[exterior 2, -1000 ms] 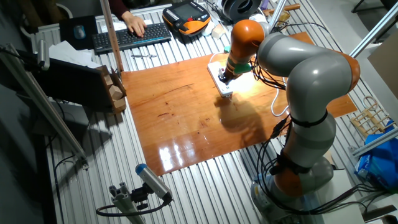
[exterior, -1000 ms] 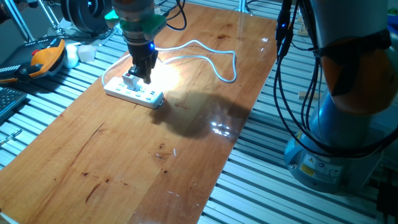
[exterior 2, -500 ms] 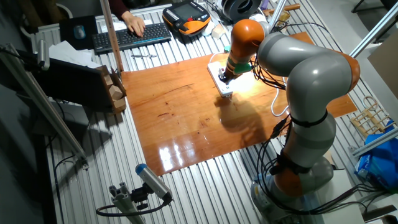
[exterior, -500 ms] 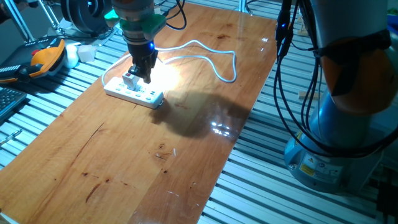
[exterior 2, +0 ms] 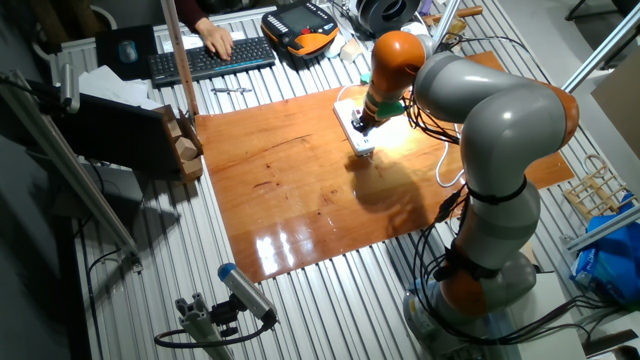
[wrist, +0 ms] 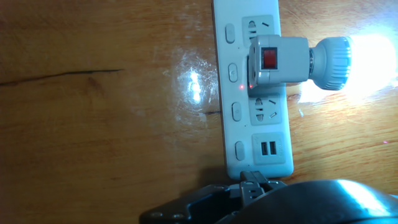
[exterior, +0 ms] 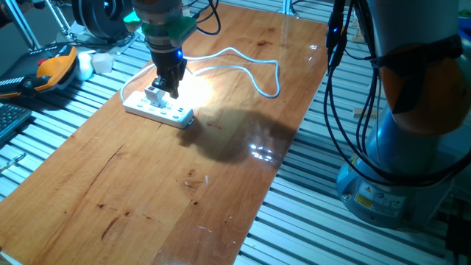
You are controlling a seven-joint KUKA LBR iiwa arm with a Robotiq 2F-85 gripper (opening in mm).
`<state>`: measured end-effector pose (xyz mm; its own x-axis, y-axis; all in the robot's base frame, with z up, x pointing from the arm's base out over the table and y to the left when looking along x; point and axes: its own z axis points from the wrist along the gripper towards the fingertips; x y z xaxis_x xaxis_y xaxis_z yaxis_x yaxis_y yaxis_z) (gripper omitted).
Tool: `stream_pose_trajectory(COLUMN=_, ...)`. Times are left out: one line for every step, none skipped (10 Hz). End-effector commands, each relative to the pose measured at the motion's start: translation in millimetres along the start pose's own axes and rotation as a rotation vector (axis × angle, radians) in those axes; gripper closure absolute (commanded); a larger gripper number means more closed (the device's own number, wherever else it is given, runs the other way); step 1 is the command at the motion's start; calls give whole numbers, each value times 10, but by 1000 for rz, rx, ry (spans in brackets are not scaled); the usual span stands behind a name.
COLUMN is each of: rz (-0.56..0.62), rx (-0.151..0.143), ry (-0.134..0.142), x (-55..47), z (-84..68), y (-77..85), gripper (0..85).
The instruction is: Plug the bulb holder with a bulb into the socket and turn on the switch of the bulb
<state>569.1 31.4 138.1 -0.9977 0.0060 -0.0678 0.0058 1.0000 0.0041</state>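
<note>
Honestly can't read anything here. There's a yellow sticker (exterior: pixel 366 196) low on the robot base (exterior: pixel 390 199), way off from the pincer, but whatever's printed on it is too small.

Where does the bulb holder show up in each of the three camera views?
One fixed view: the bulb holder sits upper left, on the power strip, just below the gripper.
The other fixed view: upper centre, mostly hidden behind the gripper; only a white speck shows.
Hand view: upper right, the bulb holder plugged into the strip, red switch facing up, bulb glowing.
Shared landmark: the white power strip.
</note>
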Motion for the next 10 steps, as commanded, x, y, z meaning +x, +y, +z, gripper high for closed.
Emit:
stream_pose_trajectory(rz=0, rx=-1, ry=0, x=0, z=1, y=2, gripper=850)
stream_pose_trajectory(rz=0, rx=-1, ry=-2, x=-1, z=2, y=1, gripper=850)
stream_pose_trajectory(rz=-2, rx=-1, ry=-2, x=-1, z=2, y=-1, gripper=850)
stream_pose_trajectory(rz=-3, rx=-3, ry=-2, x=-1, z=2, y=0, gripper=850)
stream_pose_trajectory(rz=-3, rx=-1, ry=-2, x=-3, z=0, y=-1, gripper=850)
stream_pose_trajectory(rz=-3, rx=-4, ry=0, x=-3, z=-3, y=-2, gripper=850)
stream_pose_trajectory(rz=-3, rx=-4, ry=0, x=-3, z=-2, y=-1, gripper=850)
stream_pose_trajectory(rz=-3, rx=-4, ry=0, x=-4, z=-6, y=2, gripper=850)
stream_pose_trajectory(rz=-3, rx=0, ry=0, x=-11, z=-14, y=4, gripper=850)
stream_pose_trajectory(rz=-6, rx=2, ry=0, x=-27, z=-22, y=-14, gripper=850)
